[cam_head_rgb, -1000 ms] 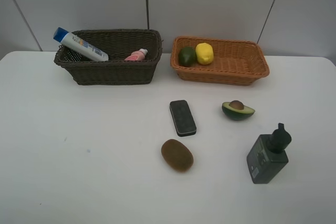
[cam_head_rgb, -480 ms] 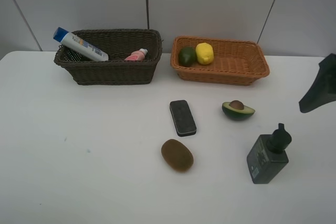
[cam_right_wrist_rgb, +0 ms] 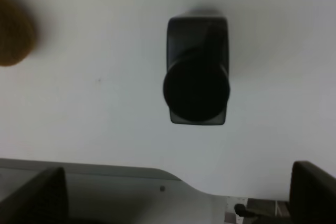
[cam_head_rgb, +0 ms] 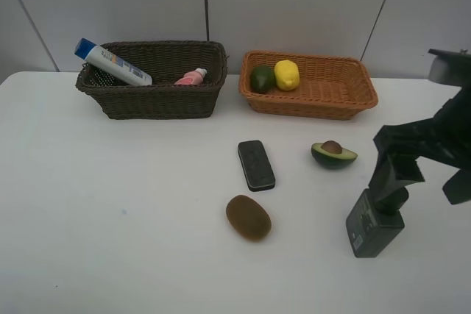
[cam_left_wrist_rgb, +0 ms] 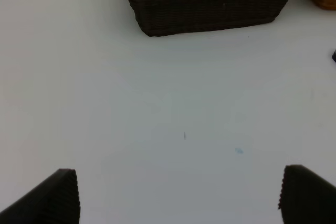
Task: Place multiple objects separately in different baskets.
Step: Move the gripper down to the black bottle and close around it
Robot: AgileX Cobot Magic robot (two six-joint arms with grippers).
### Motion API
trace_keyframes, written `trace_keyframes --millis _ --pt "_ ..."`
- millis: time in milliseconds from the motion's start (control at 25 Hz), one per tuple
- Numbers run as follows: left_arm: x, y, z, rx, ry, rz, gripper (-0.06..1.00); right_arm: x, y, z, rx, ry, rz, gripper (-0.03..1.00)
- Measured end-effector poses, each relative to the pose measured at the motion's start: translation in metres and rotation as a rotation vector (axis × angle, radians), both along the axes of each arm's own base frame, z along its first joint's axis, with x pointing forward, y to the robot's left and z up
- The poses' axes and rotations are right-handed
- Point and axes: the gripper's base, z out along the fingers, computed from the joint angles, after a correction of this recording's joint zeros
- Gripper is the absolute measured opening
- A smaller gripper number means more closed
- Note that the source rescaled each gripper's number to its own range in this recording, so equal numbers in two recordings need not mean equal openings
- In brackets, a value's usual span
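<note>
Hovering over dark grey pump bottle [cam_right_wrist_rgb: 197,72]: right gripper [cam_right_wrist_rgb: 184,195] | pointing seemingly straight down | jaws spread wide, empty

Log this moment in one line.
right gripper: open, above pump bottle | left gripper: open, over table | unsorted: pump bottle, kiwi, avocado, black block

Woven dark brown basket [cam_head_rgb: 151,101]; woven orange-tan basket [cam_head_rgb: 309,106]; lemon [cam_head_rgb: 287,75] yellow; kiwi [cam_head_rgb: 248,217] brown; pump bottle [cam_head_rgb: 372,232] dark grey; counter [cam_head_rgb: 132,204] white.
</note>
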Motion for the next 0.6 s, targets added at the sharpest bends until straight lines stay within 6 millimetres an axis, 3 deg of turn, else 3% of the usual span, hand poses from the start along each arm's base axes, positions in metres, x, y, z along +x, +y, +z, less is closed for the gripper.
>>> trace_keyframes --millis 200,600 --pt "0.000 0.000 0.000 0.000 0.000 0.000 1.00 0.012 0.016 -0.018 -0.018 0.017 0.008 1.00" --pt "0.000 0.000 0.000 0.000 0.000 0.000 1.00 0.028 0.016 -0.034 -0.109 -0.019 -0.009 1.00"
